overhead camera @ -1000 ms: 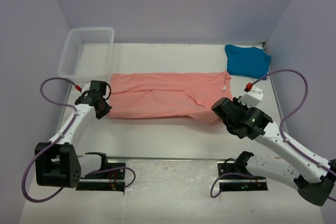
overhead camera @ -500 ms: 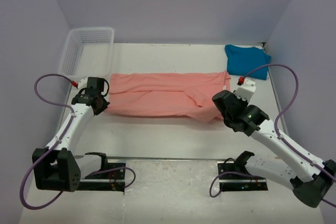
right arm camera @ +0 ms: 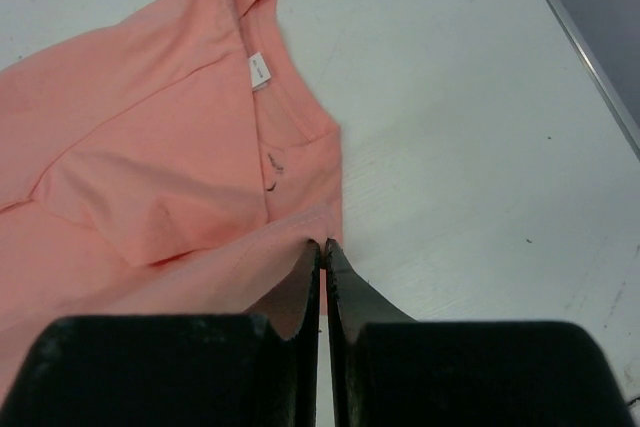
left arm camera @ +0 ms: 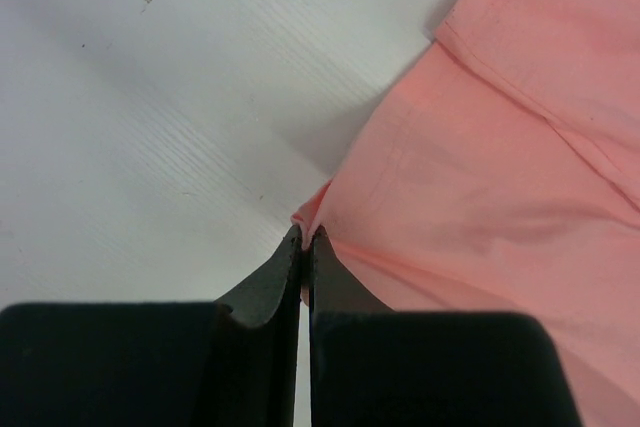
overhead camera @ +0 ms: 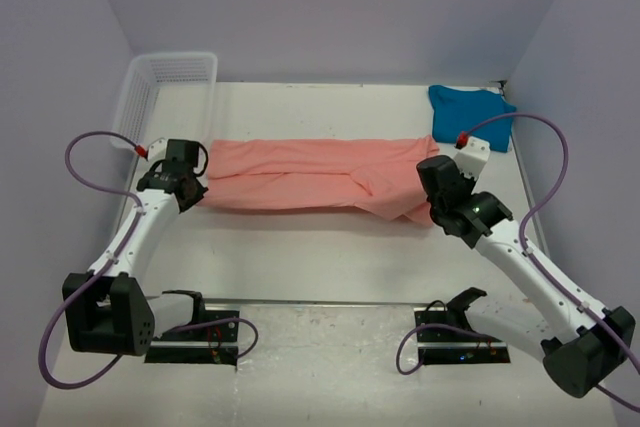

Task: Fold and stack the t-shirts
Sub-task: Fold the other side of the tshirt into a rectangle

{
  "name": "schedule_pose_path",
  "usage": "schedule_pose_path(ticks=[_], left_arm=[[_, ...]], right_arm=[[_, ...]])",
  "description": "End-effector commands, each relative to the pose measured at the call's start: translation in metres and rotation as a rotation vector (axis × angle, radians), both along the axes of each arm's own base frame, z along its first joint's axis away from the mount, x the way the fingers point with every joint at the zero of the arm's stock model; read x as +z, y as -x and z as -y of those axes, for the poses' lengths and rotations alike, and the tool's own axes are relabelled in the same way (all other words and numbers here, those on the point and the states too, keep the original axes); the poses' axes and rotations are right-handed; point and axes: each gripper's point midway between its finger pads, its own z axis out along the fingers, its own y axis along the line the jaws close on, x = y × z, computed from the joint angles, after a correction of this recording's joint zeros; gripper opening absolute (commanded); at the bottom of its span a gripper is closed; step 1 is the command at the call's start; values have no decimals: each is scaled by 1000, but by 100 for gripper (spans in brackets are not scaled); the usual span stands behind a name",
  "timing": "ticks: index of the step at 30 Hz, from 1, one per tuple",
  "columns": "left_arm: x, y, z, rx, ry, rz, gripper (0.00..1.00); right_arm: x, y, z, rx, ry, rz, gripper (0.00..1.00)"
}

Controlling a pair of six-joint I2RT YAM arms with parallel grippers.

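The salmon-pink t-shirt lies stretched across the middle of the table as a long, narrow folded band. My left gripper is shut on its near left corner; the left wrist view shows pink cloth pinched at the fingertips of that gripper. My right gripper is shut on the near right edge, and in the right wrist view that gripper pinches the hem below the white neck label. The teal-blue t-shirt lies folded at the far right corner.
A white mesh basket stands at the far left corner. Purple walls close in the table on three sides. Purple cables loop off both arms, and the arm bases sit at the near edge.
Both grippers have moved away from the near edge, carrying the shirt's near edge with them. The pink band has become narrower, and its near right corner has risen off the table.
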Motion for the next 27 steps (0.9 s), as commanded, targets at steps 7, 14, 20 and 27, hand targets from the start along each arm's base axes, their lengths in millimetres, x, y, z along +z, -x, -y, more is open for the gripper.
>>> schedule_pose_path(ticks=[7, 14, 20, 27], left_arm=[[13, -25, -9, -5, -52, 49, 0], [17, -45, -3, -40, -37, 56, 0], [18, -72, -1, -55, -52, 34, 0], [7, -94, 6, -76, -36, -39, 0]], right_arm=[[26, -19, 7, -25, 29, 44, 0], [38, -45, -7, 12, 29, 30, 0], [37, -74, -22, 52, 53, -13, 0], [27, -101, -25, 59, 64, -72, 0]])
